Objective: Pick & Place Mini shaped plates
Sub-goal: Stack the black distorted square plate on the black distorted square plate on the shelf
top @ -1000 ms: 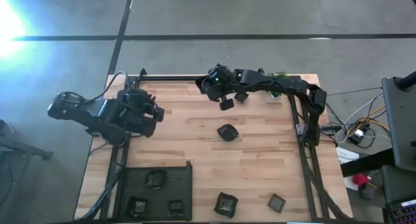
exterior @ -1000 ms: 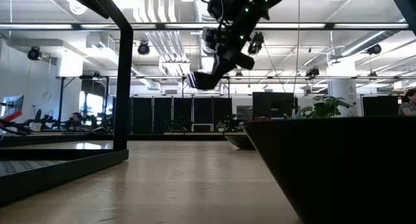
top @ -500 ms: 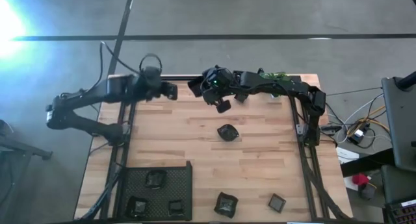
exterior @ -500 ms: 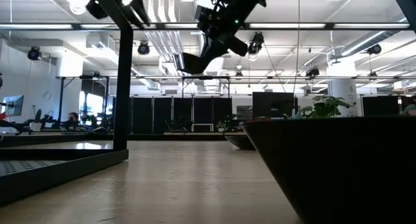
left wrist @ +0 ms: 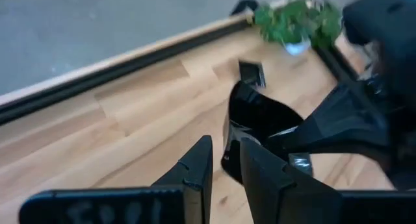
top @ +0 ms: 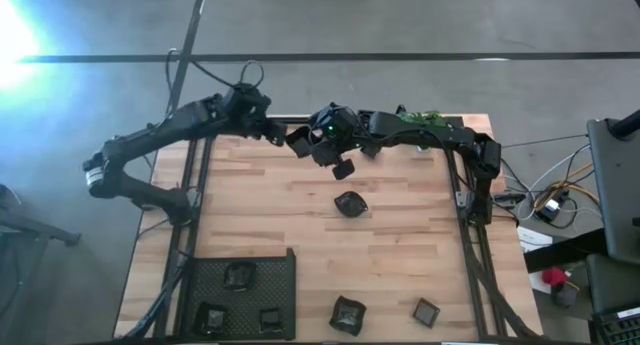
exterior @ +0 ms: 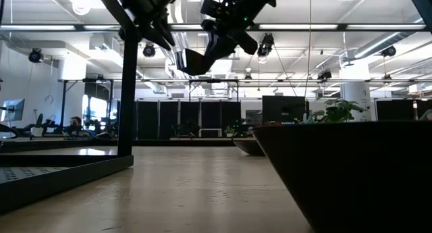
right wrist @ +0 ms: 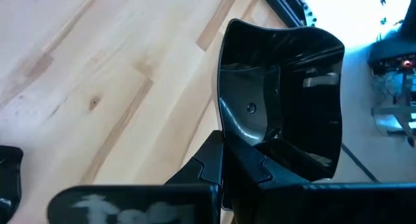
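The right gripper (right wrist: 224, 162), clamped tight on one rim of a glossy black square plastic mini plate (right wrist: 279, 94), holds it high above the table's far edge. The left gripper (left wrist: 224, 162), fingers narrowly parted and empty, faces the plate's free rim just ahead, nearest for a handover, its thin wall edge-on

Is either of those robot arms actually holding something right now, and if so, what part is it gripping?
Yes. The right gripper is shut on the rim of a mini black dish, held up over the table's far edge. The left gripper is right beside that dish and holds nothing.
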{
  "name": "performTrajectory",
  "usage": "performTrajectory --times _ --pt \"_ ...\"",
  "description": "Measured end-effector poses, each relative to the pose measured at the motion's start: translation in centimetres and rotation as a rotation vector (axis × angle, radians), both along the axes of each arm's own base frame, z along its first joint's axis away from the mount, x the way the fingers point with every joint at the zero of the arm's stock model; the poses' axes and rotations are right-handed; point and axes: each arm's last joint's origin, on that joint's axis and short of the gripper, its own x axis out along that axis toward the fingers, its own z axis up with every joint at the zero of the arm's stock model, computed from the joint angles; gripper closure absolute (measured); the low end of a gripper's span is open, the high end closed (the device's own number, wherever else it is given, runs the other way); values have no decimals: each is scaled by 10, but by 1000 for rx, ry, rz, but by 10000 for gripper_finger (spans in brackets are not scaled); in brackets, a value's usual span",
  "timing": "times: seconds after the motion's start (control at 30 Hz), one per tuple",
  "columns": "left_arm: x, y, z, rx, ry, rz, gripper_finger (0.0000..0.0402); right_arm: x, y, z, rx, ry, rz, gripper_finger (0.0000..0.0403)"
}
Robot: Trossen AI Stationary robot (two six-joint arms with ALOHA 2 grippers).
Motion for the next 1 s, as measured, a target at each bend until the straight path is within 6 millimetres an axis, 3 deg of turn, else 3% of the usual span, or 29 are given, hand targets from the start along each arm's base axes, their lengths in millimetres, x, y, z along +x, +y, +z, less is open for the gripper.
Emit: performTrajectory --times 0.37,0.67,1.0 --pt "30 14 -18 -47 74 -96 331 0 0 0 -15 6 22 395" --pt "34 18 -9 5 83 -105 331 0 0 0 -25 9 32 395" --pt "35 20 -24 -52 164 -96 331 0 0 0 -34 7 40 395"
